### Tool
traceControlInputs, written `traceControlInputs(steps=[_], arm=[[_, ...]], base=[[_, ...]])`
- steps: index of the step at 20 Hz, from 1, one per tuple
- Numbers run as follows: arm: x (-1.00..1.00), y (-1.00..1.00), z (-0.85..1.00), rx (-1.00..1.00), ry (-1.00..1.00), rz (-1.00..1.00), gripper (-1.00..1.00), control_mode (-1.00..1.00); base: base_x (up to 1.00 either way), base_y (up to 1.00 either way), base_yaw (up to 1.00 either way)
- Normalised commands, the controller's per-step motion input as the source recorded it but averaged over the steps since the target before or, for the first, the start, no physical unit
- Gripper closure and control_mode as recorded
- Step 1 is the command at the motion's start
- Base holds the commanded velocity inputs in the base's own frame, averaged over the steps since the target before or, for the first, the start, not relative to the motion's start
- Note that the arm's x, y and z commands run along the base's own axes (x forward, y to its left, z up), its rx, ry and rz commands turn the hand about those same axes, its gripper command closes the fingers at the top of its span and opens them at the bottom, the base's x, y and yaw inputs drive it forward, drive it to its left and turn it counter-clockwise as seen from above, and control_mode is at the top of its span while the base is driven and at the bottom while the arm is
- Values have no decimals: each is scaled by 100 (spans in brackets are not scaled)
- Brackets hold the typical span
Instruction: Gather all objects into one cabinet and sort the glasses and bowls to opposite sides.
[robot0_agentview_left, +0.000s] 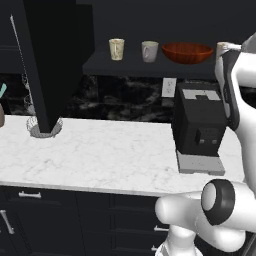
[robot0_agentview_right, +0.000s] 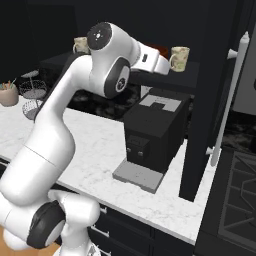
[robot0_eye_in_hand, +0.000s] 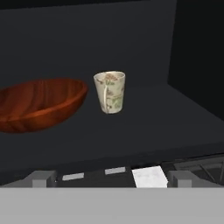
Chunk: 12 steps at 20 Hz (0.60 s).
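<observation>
I look along my pincer (robot0_eye_in_hand: 112, 177) at the dark shelf (robot0_eye_in_hand: 144, 127) of the black cabinet. My two finger tips (robot0_eye_in_hand: 41, 178) stand far apart, wide open, and nothing is between them.

Far off to the left of my pincer, in the left base view, a small cream tumbler (robot0_agentview_left: 116, 49) stands upright on the shelf. It is pale with faint speckles and gets thinner toward the bottom. Next to it stands a greyish-white cup (robot0_agentview_left: 149, 51), also upright, plain and a little rounder.

Closer, ahead of my pincer and to its left, sits the wide red-brown bowl (robot0_eye_in_hand: 39, 104). It is shiny and shallow, with darker stripes running along its inside. It is much wider than any tumbler.

Just ahead of my pincer, close to the middle, stands another cream tumbler (robot0_eye_in_hand: 110, 92). It is upright, near the bowl's right edge but not touching it. It has little brown and green marks on its side and a pale rim. In the right base view it shows just past the end of my arm.

Below the shelf, a black coffee machine (robot0_agentview_right: 155, 135) sits on the white marble counter (robot0_agentview_left: 100, 155).
</observation>
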Motion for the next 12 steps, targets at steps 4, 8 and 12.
traceControlInputs(steps=[4, 8, 12], arm=[[49, 0, 0, 0, 2, -5, -100, -100], [17, -22, 0, 0, 2, -2, -100, -100], [11, -29, -3, 0, 0, -1, -100, -100]], base=[[0, 0, 0], [0, 0, 0], [0, 0, 0]])
